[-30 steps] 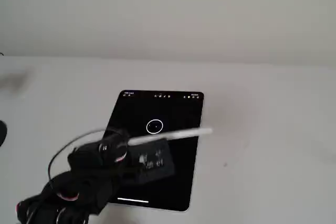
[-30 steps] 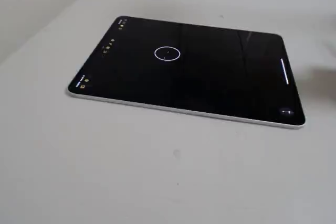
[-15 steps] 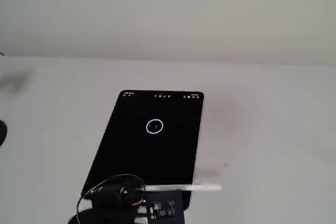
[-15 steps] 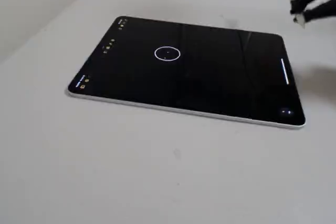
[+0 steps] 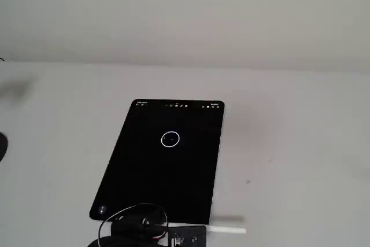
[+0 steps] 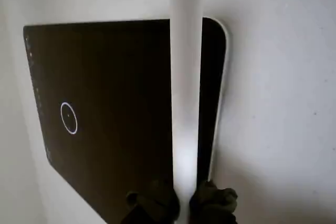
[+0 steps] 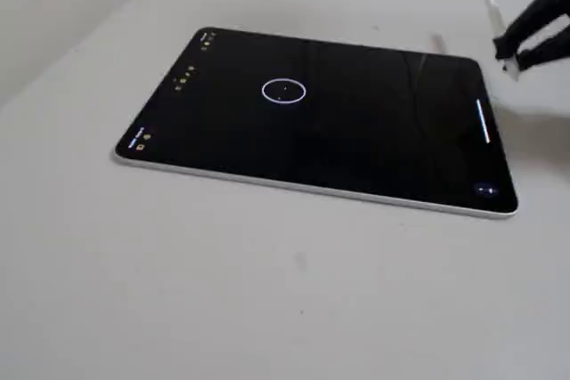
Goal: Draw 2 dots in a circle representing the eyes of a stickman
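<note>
Currently, a white stylus (image 6: 186, 103) is clamped in the gripper (image 6: 181, 203), held off the tablet's (image 5: 191, 201) near edge. Toward the tablet's far edge, the circle (image 5: 170, 139) shows two faint dots (image 7: 284, 90). No return for the second dot seems needed.

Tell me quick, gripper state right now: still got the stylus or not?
Gripper: shut on the white stylus, which sticks out over the tablet edge, well away from the circle.

no legible text; tablet (image 5: 156, 172) toolbar icons too small.
</note>
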